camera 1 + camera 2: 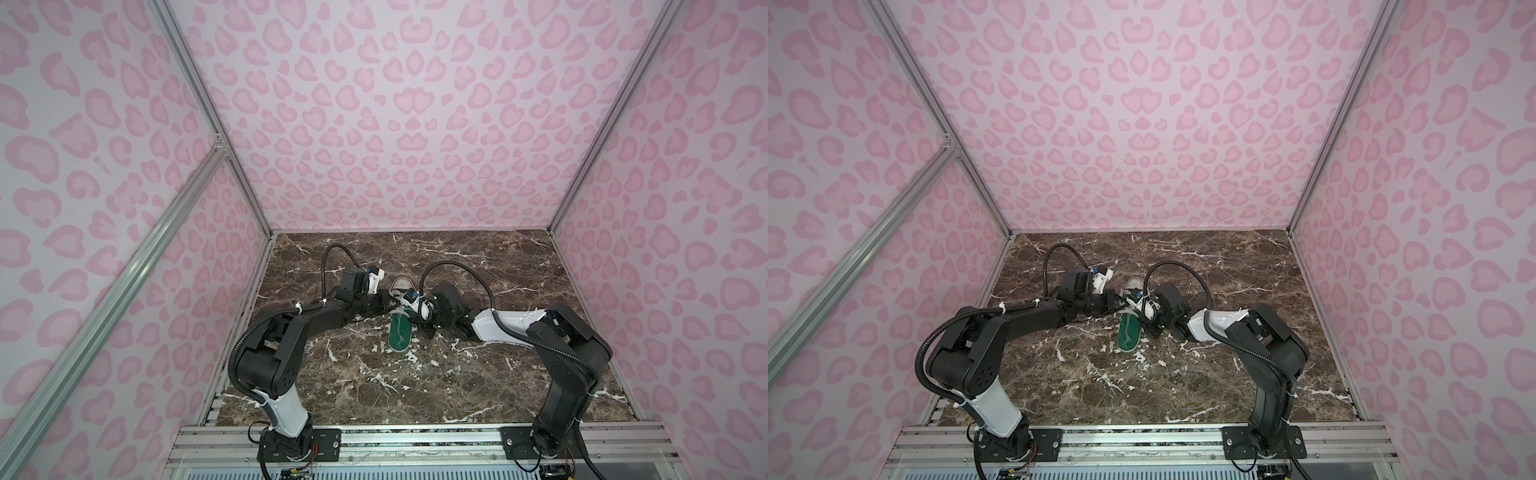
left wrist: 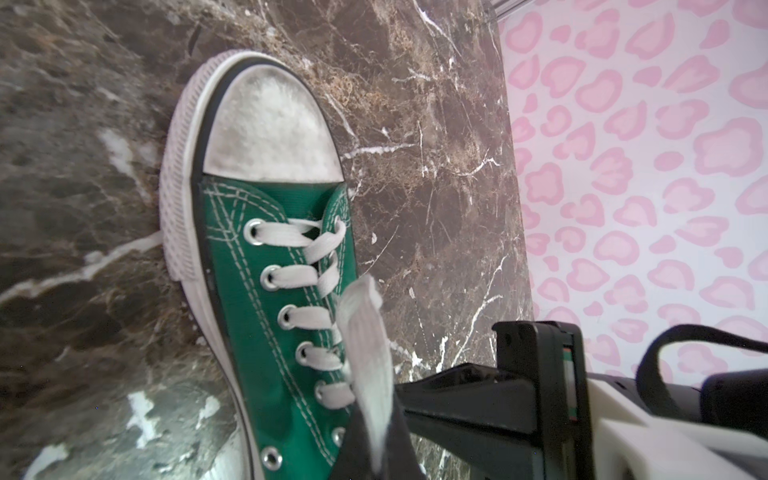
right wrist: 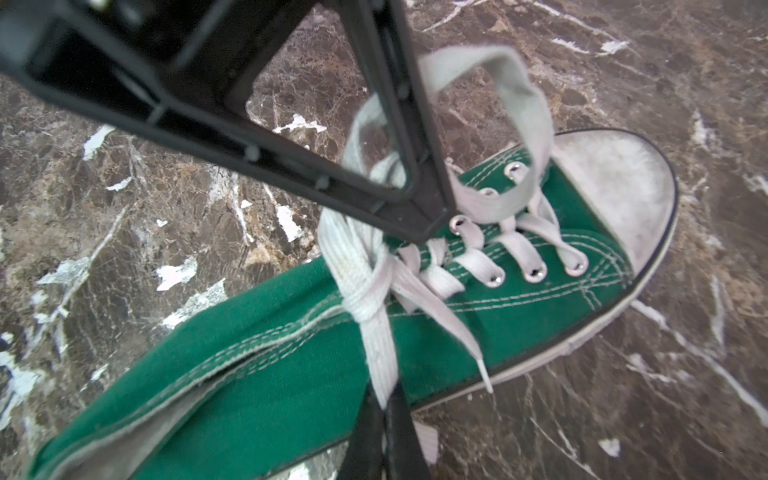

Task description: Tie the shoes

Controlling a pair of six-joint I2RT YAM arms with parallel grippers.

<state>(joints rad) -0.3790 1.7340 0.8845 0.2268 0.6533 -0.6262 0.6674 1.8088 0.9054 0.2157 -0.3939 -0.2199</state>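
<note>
Left claw (image 2: 376, 432) clenched on one lace (image 2: 365, 332) — right claw (image 3: 388, 409) clamps another, a knot (image 3: 365, 305) between them, over the shoe (image 3: 257, 340) on the counter (image 3: 104, 216).

One green sneaker (image 1: 400, 332), one knot (image 3: 365, 305) in its white laces (image 3: 515, 245), one marble tabletop (image 1: 415, 386). Two robot arms, the left arm (image 1: 286, 332) and the right arm (image 1: 561, 332), carry two grippers: the left gripper (image 2: 374, 440) and the right gripper (image 3: 388, 415). Three pink leopard-print walls (image 1: 395, 124) enclose them.
</note>
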